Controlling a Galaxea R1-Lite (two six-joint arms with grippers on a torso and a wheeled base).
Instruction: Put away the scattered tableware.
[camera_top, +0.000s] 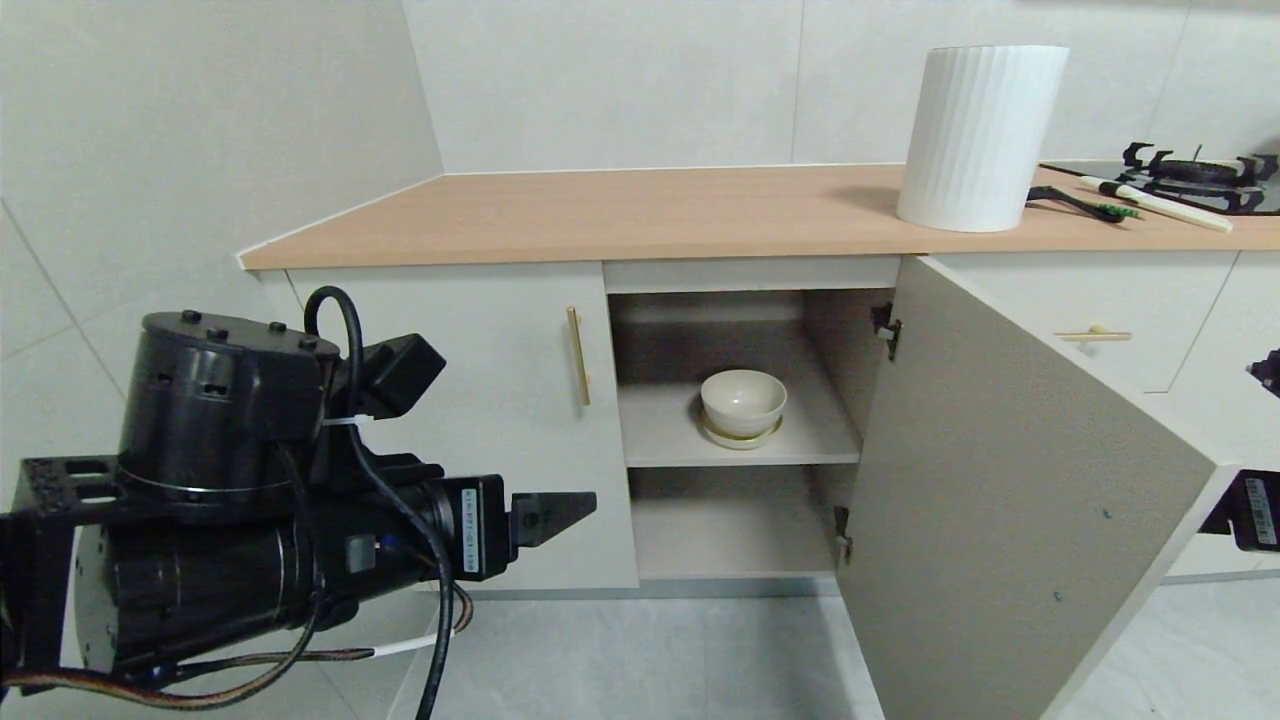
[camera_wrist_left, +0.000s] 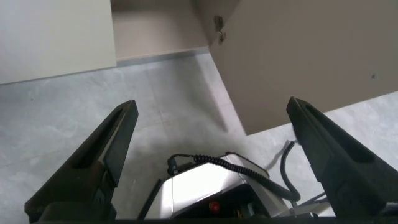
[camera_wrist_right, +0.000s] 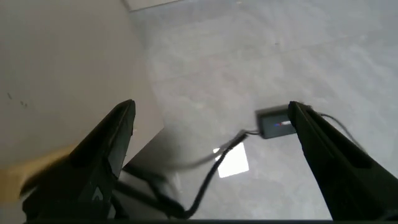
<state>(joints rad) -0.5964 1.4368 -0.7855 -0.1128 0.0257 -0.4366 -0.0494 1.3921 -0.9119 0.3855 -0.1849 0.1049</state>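
1. Head view: a pale bowl (camera_top: 742, 400) sits on a small plate (camera_top: 740, 437) on the upper shelf (camera_top: 660, 435) of an open cabinet; the lower shelf (camera_top: 720, 535) lies beneath it; the cabinet door (camera_top: 1000, 480) on the right stands swung wide open, while the left door (camera_top: 480, 400) with its gold handle (camera_top: 577, 355) is closed; above, the wooden tabletop (camera_top: 600, 215) carries a tall white ribbed container (camera_top: 978, 135) near its right end; just beside that lie a dark-handled utensil (camera_top: 1075, 202) and a pale stick-like one (camera_top: 1165, 203), next to a black stove burner (camera_top: 1200, 168); the left fingers (camera_top: 555, 512) hang low at the left, in front of the closed door and well apart from the bowl.

2. Left wrist view: the left fingers (camera_wrist_left: 102, 158) are spread wide and grasp nothing; between them show the grey floor (camera_wrist_left: 124, 106), the bottom corner of the open cabinet door (camera_wrist_left: 298, 56) with its hinge (camera_wrist_left: 217, 22), and the edge of the lower shelf (camera_wrist_left: 155, 31).

3. Right wrist view: the right fingers (camera_wrist_right: 336, 162) are also released, wide apart and empty; they hang above the grey floor (camera_wrist_right: 249, 62); a pale flat panel (camera_wrist_right: 62, 62) stands near one finger.
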